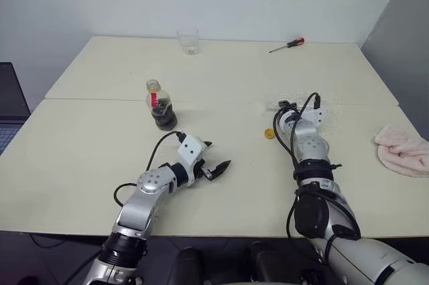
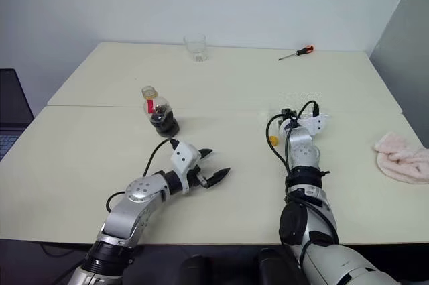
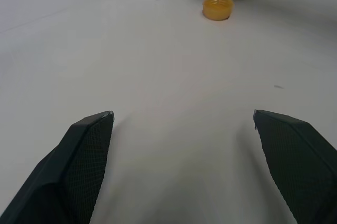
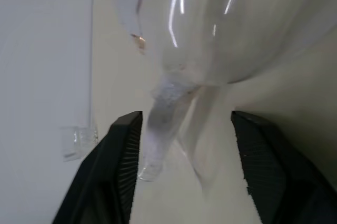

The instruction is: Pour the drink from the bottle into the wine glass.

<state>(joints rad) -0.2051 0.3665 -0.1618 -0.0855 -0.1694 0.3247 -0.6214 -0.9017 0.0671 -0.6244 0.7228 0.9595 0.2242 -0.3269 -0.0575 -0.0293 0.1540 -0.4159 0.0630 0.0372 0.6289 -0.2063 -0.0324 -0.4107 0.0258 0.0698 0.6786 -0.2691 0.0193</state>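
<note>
Bottle (image 1: 159,104), uncapped, stands at eleven o'clock from the spread-jawed left gripper (image 1: 216,162), while the right gripper's (image 4: 181,155) jaws straddle the wine glass (image 4: 210,34) stem without touching.

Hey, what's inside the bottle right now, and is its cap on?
The bottle holds dark drink in its lower part; the upper part looks empty. Its neck is open; the yellow cap lies on the table. The red label hides part of the upper body.
</note>
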